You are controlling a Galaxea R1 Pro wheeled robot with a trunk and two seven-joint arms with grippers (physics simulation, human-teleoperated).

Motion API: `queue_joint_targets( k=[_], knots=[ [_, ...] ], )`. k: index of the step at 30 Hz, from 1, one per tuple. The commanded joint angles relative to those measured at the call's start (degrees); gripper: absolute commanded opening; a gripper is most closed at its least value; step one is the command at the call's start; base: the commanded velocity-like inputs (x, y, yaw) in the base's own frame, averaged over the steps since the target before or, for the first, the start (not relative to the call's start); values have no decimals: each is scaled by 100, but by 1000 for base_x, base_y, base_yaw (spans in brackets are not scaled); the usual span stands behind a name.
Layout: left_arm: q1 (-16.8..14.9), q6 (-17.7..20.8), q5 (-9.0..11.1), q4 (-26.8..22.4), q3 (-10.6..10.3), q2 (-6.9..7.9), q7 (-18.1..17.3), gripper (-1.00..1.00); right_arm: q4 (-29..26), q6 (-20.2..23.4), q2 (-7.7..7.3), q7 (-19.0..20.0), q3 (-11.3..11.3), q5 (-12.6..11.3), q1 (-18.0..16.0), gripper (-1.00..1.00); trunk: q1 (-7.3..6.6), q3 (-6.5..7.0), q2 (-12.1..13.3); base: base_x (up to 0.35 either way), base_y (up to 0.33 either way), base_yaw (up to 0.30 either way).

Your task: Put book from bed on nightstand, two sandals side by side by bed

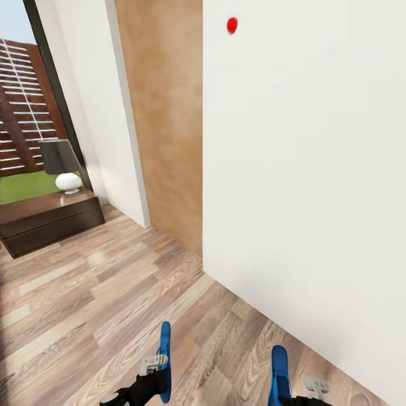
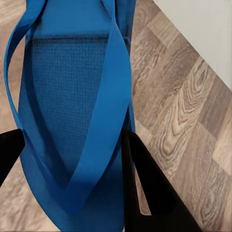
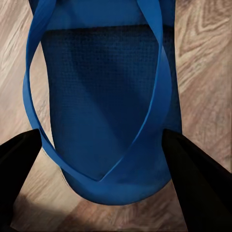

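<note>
I hold one bright-blue sandal in each hand. At the bottom of the head view, the left sandal (image 1: 164, 361) stands on edge in my left gripper (image 1: 154, 365), and the right sandal (image 1: 279, 375) rises from my right gripper (image 1: 304, 395). In the left wrist view the sandal (image 2: 72, 87) lies strap-up between the black fingers (image 2: 145, 188) of the left gripper (image 2: 72, 137). The right wrist view has the other sandal (image 3: 106, 96) between the right gripper's (image 3: 100, 140) jaws. The bed and the book are out of view. At far left stands a low dark-brown cabinet that looks like a nightstand (image 1: 51, 223).
A white wall (image 1: 304, 169) stands close ahead on the right, with a small red dot (image 1: 232, 25) high up. A plain wooden door (image 1: 166, 124) is left of it. A dark-shaded lamp (image 1: 62, 166) sits on the cabinet by a tall window (image 1: 22, 113). Wood-plank floor (image 1: 101, 304) stretches to the left.
</note>
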Motion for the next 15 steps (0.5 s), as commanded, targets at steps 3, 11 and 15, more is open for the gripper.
queue_joint_targets(
  k=[3, 11, 15],
  knots=[
    [-4, -8, 38, 2, -28, 4, 8, -100, 2, 16, -2, 25, 2, -31, -2, -100, 2, -5, -2, 310, -78, 236],
    [-4, -9, 38, 2, -28, -2, 9, -100, 1, 16, -2, 22, -2, -31, -2, -100, 2, -5, -2, 308, -78, 285],
    [-4, -9, 38, 2, -28, -2, 9, -100, 2, 16, -2, 24, -2, -31, -2, -100, 2, -5, -2, 295, -79, 184]
  ],
)
